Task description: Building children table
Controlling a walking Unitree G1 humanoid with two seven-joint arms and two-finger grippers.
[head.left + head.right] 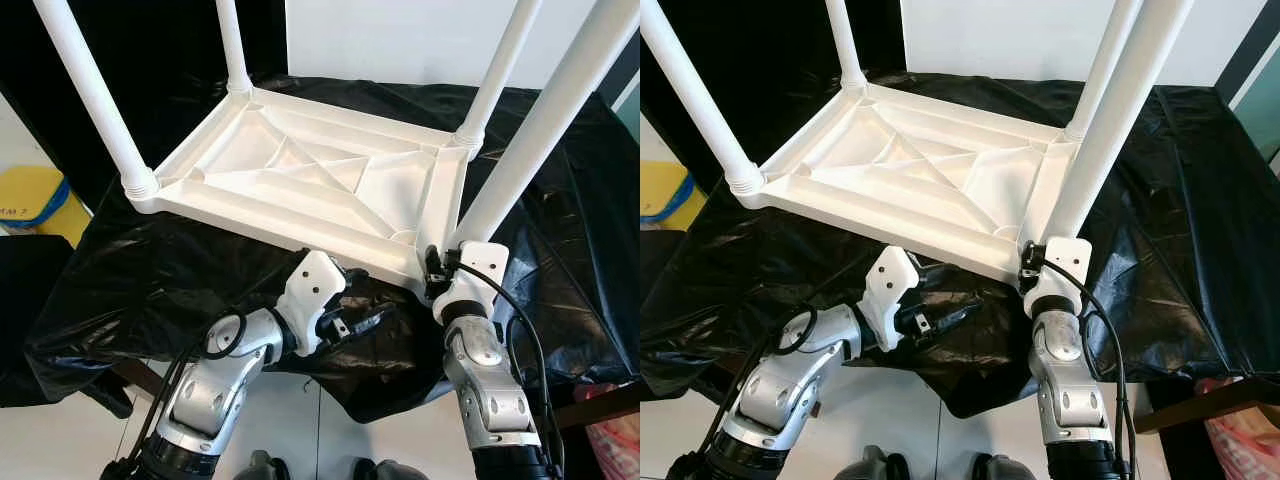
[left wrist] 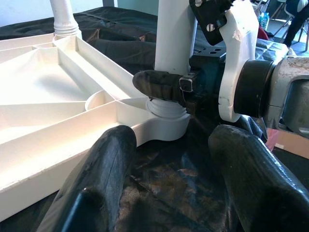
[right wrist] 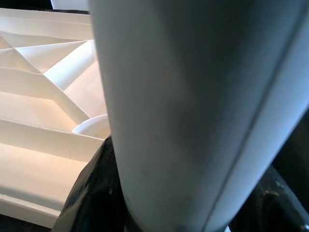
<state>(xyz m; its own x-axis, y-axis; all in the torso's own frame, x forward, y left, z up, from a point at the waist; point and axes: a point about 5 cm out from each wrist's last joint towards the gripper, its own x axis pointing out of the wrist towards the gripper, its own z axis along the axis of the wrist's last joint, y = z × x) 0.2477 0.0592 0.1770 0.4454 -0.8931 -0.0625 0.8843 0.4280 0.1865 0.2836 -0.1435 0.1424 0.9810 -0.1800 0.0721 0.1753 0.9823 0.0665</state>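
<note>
Right gripper [image 1: 436,268] clamps near table leg [image 1: 540,125] at its base; left gripper [image 2: 169,193] gapes empty

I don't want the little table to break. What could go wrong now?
The right gripper is clamped on the near leg at its socket; if that leg isn't fully seated, it could tilt or pop out. The upside-down table top lies on a loose black sheet, so pushing might slide it.

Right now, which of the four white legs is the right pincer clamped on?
The near-right leg, at the tabletop corner closest to the robot's right side. The right pincer grips it just above its socket; the other three legs stand untouched, and the left pincer is open beside it.
</note>
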